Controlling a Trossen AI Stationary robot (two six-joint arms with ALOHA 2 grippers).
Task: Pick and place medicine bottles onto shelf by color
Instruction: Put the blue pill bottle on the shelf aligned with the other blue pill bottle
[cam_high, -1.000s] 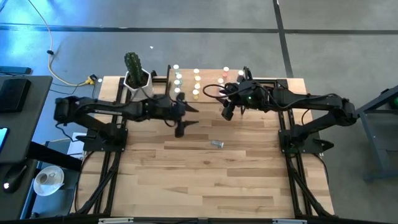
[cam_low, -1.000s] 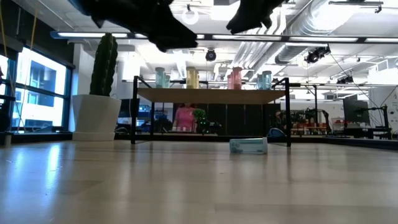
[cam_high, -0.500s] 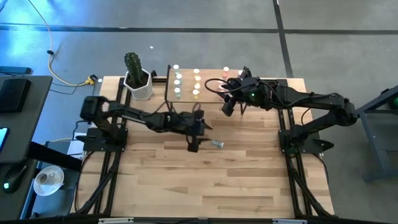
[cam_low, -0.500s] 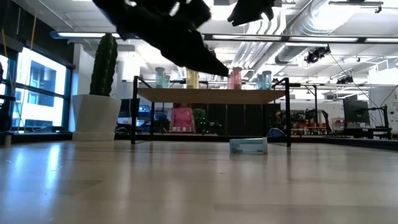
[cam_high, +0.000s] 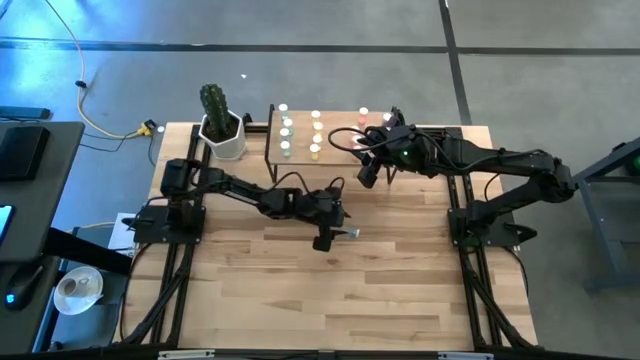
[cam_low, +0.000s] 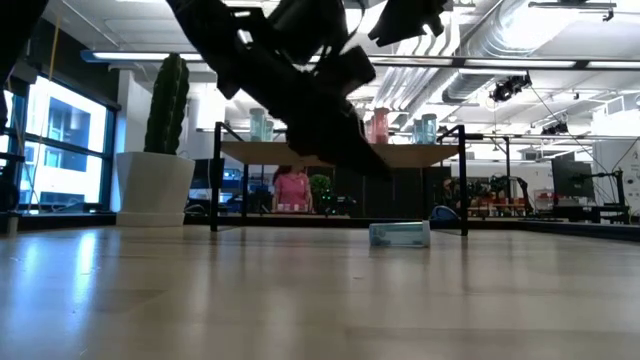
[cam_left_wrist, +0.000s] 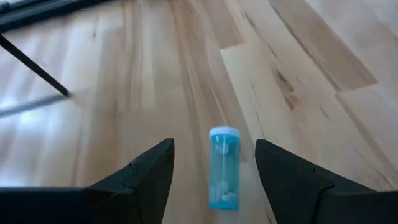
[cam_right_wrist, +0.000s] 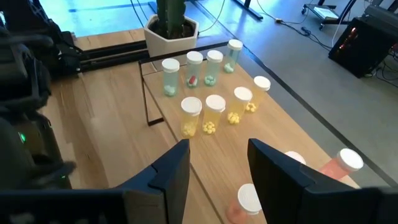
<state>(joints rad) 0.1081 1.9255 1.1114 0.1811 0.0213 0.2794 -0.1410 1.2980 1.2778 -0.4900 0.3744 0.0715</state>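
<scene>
Wooden table (cam_high: 400, 290), shelf (cam_high: 300, 150) at its far edge. Blue bottle (cam_left_wrist: 223, 167) lying well in front of shelf, between open left gripper (cam_left_wrist: 214, 171) fingers. Lower squarely, close gently mid-body. Right gripper (cam_right_wrist: 217, 168) open above shelf.

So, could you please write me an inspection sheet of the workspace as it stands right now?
Surface: light wood table, bare in front.
Job's things: shelf at the far edge carries upright capped bottles in rows, green, yellow and pink-red; one blue bottle lies on its side on the table.
Clutter: potted cactus beside the shelf.
Grippers: left gripper low over the lying blue bottle, fingers open either side of it, not touching; right gripper open and empty above the shelf.
Cables: yellow cable on the floor, off the table.
Surroundings: concrete floor; a person in pink far behind.
</scene>
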